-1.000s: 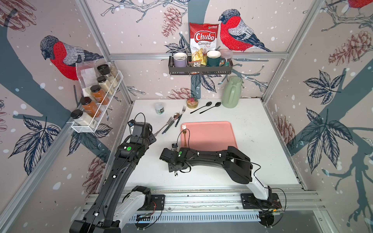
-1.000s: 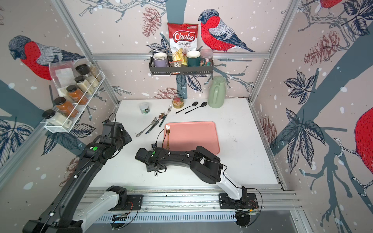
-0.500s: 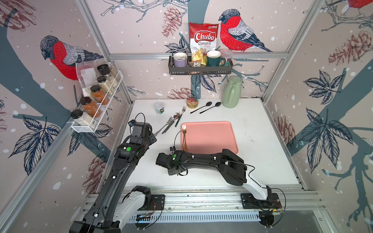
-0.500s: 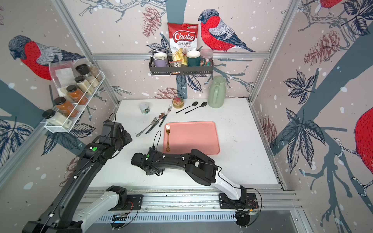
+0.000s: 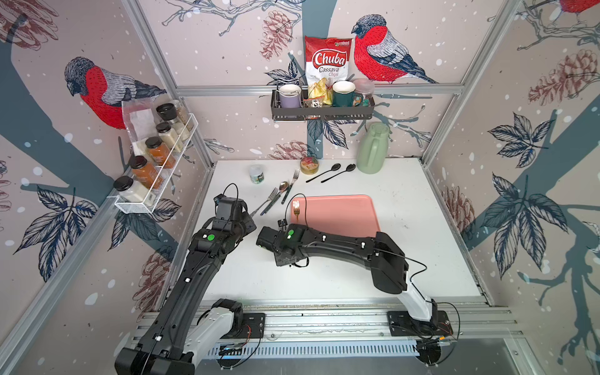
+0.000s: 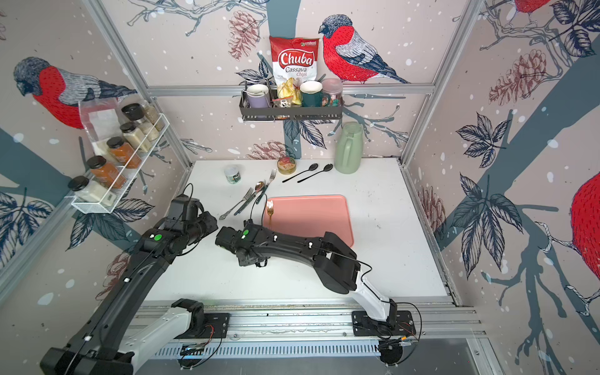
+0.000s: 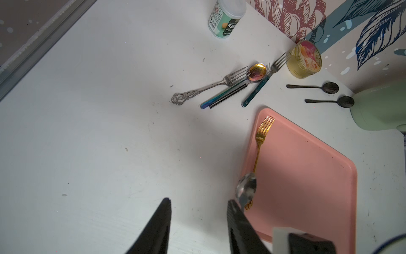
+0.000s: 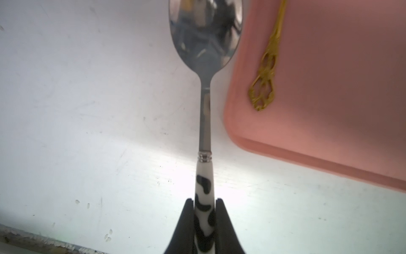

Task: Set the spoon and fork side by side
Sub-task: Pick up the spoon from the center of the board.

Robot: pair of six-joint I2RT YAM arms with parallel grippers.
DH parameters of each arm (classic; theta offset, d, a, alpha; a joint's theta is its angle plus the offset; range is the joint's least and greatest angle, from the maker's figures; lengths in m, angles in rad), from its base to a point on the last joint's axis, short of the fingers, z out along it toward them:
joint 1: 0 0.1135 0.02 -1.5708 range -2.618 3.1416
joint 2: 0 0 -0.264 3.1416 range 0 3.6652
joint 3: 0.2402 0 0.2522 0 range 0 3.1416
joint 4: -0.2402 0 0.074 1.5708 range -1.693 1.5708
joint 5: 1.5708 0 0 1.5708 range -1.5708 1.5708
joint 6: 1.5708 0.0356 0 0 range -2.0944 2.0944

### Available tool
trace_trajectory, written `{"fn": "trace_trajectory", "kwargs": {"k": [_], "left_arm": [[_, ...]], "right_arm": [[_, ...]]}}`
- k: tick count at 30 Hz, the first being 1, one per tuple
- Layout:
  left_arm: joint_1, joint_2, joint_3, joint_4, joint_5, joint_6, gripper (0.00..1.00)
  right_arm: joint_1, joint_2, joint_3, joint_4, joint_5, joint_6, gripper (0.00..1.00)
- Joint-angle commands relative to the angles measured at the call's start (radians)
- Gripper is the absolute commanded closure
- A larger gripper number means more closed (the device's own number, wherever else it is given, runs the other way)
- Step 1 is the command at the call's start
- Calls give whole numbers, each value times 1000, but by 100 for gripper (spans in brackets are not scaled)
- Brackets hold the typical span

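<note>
My right gripper (image 8: 204,201) is shut on the black-and-white patterned handle of a steel spoon (image 8: 205,123). The spoon's bowl reaches the near left edge of the pink tray (image 8: 329,110). A gold fork (image 8: 267,72) lies on that tray along its left edge, tines toward the back. In the left wrist view the spoon's bowl (image 7: 246,189) overlaps the gold fork's (image 7: 261,140) handle end. My left gripper (image 7: 198,203) is open over bare table, left of the tray (image 7: 307,176). In both top views the right arm hides the spoon; the fork (image 5: 296,207) (image 6: 270,207) shows.
Behind the tray's left corner lie several loose pieces of cutlery (image 5: 276,194). Two black spoons (image 5: 328,172), a small tin (image 5: 308,165), a small jar (image 5: 258,173) and a green jug (image 5: 373,149) stand along the back. The two wrists are close together.
The right wrist has swung a little to the left and then moved back toward the tray's near left corner. The left arm has shifted slightly to the right.
</note>
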Motion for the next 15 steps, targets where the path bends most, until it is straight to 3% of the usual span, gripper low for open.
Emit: {"fn": "trace_trajectory", "kwargs": {"k": [1,15], "left_arm": [[4,2,0,22,-3,4,57],[4,18,-8,35,-5,-1,56]], "right_arm": [[-49,-45,-17,-44,64,-40,88],[-273,-13,-54,54,32,-49,86]]}}
